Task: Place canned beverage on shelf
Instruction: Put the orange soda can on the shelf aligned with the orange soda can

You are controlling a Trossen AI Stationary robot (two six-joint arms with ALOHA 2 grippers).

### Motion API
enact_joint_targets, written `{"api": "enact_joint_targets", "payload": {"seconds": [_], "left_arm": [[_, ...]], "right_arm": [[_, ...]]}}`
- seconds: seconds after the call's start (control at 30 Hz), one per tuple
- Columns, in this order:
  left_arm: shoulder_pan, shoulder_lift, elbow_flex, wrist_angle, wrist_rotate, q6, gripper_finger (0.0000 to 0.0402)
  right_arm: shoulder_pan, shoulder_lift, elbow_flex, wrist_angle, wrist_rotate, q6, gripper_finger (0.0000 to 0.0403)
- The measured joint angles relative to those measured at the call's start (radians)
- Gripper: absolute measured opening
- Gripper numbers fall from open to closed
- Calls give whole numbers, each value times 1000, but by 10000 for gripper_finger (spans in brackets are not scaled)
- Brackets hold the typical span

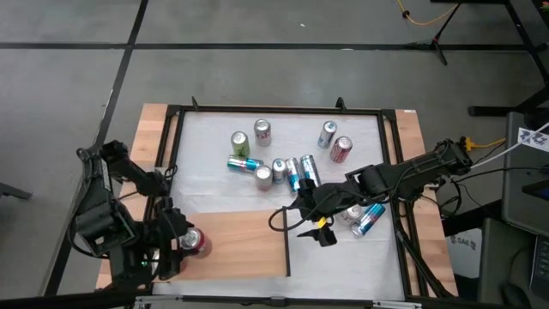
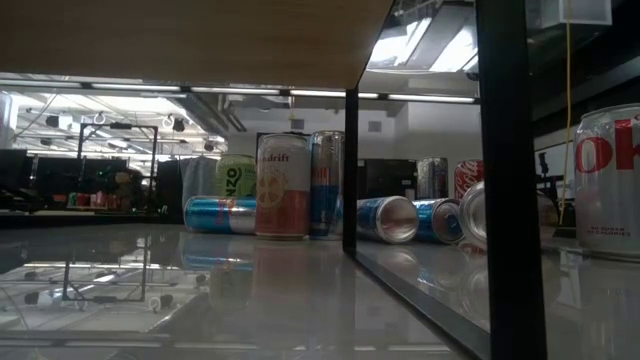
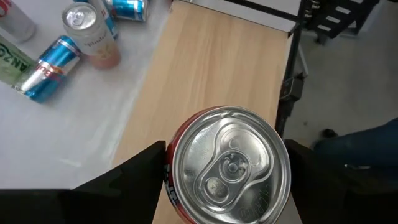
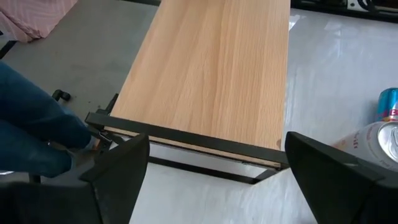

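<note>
— White tabletop (image 1: 360,137), cans scattered across its far half. Where's yours?

— My left gripper (image 1: 184,243) pinches a red can (image 3: 227,167) upright over the left end of the shelf (image 1: 244,245).

— And the other arm?

— My right gripper (image 1: 319,225) hangs spread wide, empty, just beyond the shelf's right edge.

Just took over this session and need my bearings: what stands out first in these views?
The left gripper is shut on a red aluminium can, held upright over the left end of the light-brown wood-grain shelf. A cluster of loose drink cans, some standing and some lying down, covers the white table beyond the shelf. The right gripper hangs open and empty near the shelf's right end.
</note>
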Motion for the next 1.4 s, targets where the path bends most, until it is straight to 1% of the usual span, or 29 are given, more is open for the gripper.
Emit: {"api": "enact_joint_targets", "payload": {"seconds": [0.2,0.4,0.47,0.53,0.63,0.73,0.9,1.1,1.27,1.4], "left_arm": [[-3,-19,0,1,3,14,275],[1,-112,-10,3,-47,31,275],[1,-153,-50,3,-54,27,275],[1,-197,-115,-3,-38,6,275],[1,-252,-222,-3,12,-63,275],[-8,-289,-299,-3,17,-131,275],[-54,-297,-354,2,29,-188,275],[-113,-295,-379,1,36,-258,275],[-147,-295,-400,1,34,-282,275],[-155,-295,-427,0,92,-284,275]], "right_arm": [[0,0,0,27,1,0,365],[0,0,0,27,1,0,365],[0,0,0,27,1,0,365],[0,0,0,27,1,0,365],[0,0,0,27,1,0,365],[0,0,0,28,1,0,365],[0,0,0,29,1,0,365],[0,0,0,29,35,0,365],[0,0,0,29,60,0,365],[0,0,0,31,61,0,365]]}}
